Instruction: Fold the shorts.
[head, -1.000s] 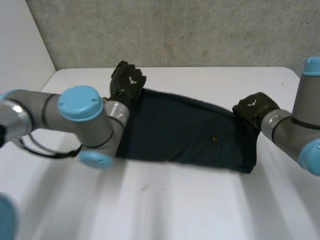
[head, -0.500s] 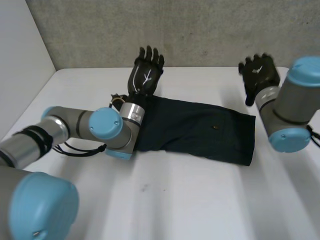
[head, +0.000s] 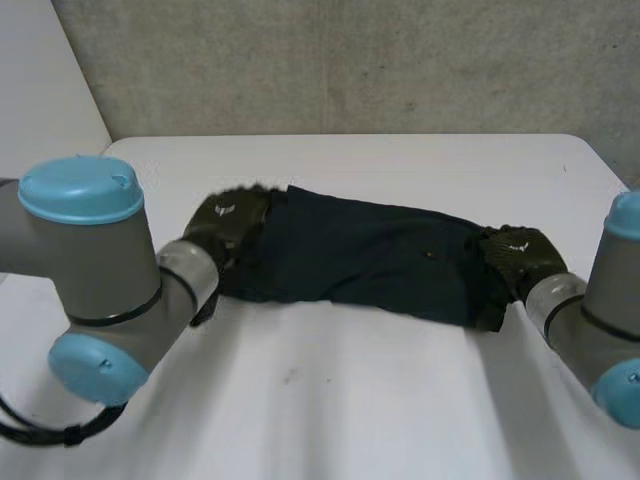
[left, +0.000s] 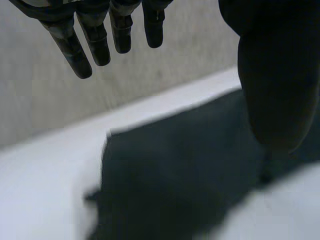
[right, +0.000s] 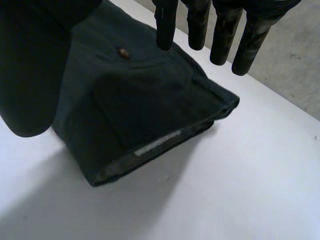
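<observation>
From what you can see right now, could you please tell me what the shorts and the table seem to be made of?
The shorts: dark navy woven cloth, matte, probably cotton twill; they lie in soft layers with a stitched edge and a small button. The table: white, smooth and hard-looking with a faint sheen, perhaps laminate.

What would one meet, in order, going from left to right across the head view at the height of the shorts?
The left arm, left hand, shorts, right hand, right arm.
</observation>
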